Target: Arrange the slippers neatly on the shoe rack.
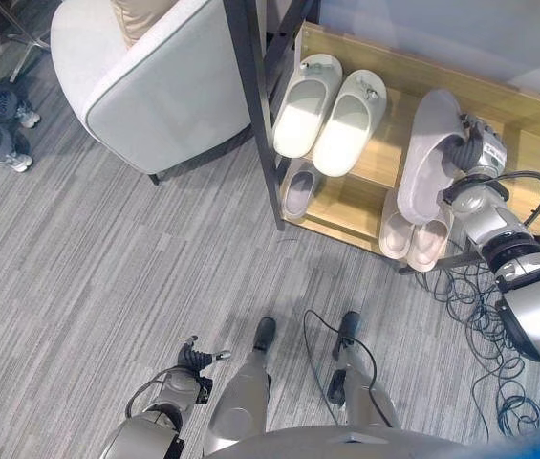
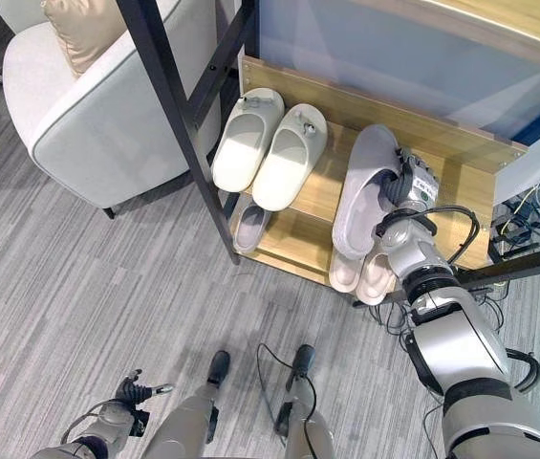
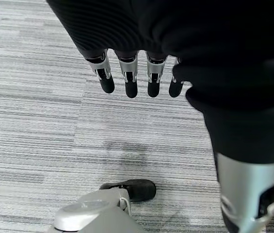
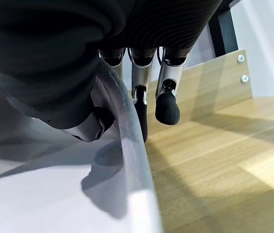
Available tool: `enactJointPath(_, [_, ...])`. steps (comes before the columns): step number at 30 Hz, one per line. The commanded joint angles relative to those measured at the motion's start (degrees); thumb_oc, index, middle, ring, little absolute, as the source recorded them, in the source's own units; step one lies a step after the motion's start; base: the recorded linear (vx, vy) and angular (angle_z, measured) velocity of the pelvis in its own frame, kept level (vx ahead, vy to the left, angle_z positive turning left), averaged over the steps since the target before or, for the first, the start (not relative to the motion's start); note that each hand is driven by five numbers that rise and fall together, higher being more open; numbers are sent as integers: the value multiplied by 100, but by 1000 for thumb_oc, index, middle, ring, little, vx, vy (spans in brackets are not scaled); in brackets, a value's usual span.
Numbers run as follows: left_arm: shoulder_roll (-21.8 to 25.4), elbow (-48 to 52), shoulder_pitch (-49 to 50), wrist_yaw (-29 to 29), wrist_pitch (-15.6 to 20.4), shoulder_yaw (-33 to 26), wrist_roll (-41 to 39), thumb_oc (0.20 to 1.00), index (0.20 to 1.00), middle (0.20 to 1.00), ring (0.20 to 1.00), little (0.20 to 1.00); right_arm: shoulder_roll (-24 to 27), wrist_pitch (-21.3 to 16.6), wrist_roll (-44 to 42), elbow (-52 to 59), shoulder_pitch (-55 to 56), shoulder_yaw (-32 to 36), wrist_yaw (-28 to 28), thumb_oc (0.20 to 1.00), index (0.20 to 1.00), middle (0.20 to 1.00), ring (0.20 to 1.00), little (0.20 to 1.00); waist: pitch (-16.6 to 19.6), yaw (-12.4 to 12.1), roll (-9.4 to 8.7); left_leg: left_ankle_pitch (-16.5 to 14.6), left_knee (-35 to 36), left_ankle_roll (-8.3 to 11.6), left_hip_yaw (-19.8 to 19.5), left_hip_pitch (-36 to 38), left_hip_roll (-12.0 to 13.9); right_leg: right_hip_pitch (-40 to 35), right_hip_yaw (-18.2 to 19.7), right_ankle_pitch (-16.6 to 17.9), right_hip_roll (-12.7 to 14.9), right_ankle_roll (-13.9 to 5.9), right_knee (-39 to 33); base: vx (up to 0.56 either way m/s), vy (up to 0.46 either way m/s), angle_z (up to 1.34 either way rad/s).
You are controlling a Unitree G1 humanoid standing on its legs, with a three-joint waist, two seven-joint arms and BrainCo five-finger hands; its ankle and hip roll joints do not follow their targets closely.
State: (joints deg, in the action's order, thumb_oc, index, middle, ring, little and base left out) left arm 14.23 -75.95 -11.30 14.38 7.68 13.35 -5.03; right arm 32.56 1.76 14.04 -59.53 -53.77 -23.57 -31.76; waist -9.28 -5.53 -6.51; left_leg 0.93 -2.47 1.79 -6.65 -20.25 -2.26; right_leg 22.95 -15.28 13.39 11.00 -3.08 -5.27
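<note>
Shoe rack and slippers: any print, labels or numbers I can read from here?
None readable: the wooden shoe rack, the white slippers, the grey slipper pinched in the right hand and the beige pair below show no legible text.

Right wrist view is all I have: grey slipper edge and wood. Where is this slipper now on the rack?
Observer: The right hand holds the grey slipper over the upper shelf, right of the white pair.
Operator: Is something already under it?
Observer: Yes, a pinkish pair sits on the lower shelf below it.
Operator: Any other grey slipper there?
Observer: One lies on the lower shelf under the white pair, a grey single.
Operator: And the left hand?
Observer: The left hand hangs low over the carpet, fingers straight, holding nothing.
</note>
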Motion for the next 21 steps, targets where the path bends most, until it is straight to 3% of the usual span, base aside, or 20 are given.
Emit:
enactJointPath(1, [56,-266,-255,209,-22,57,111,1000,1000,1000,1000,1000,391,-90,127,200,-324,144,-322,200,200,200,200,200,-280,-69,123,184,747,220,103,133,118,-969,-99,-889,124,-677,38,0,0,0])
enactJointPath(4, [55,-269,-271,213,-44,28,150,1000,1000,1000,1000,1000,419,-130,187,575,-88,247,-410,200,200,200,200,200,-270,-60,120,168,747,214,104,160,119,-1000,-108,-908,128,-681,46,0,0,0])
enactJointPath(7, [3,-260,-171,226,-112,-121,327,1000,1000,1000,1000,1000,440,-305,449,1913,1004,743,-520,200,200,200,200,200,-163,31,101,59,747,180,124,371,139,-1195,-146,-979,128,-688,84,0,0,0])
enactJointPath(16, [-83,-183,188,68,-192,-452,461,1000,1000,1000,1000,1000,-50,-763,441,3870,3403,1662,-88,200,200,200,200,200,24,233,105,-166,747,98,195,998,297,-1645,-87,-1248,0,-616,203,37,-14,-9])
enactJointPath(21, [-35,-62,250,63,-161,-576,533,1000,1000,1000,1000,1000,41,-878,745,4750,4079,1849,65,200,200,200,200,200,34,225,194,-208,747,79,64,1105,368,-1709,-80,-1385,-86,-583,301,13,-39,-1])
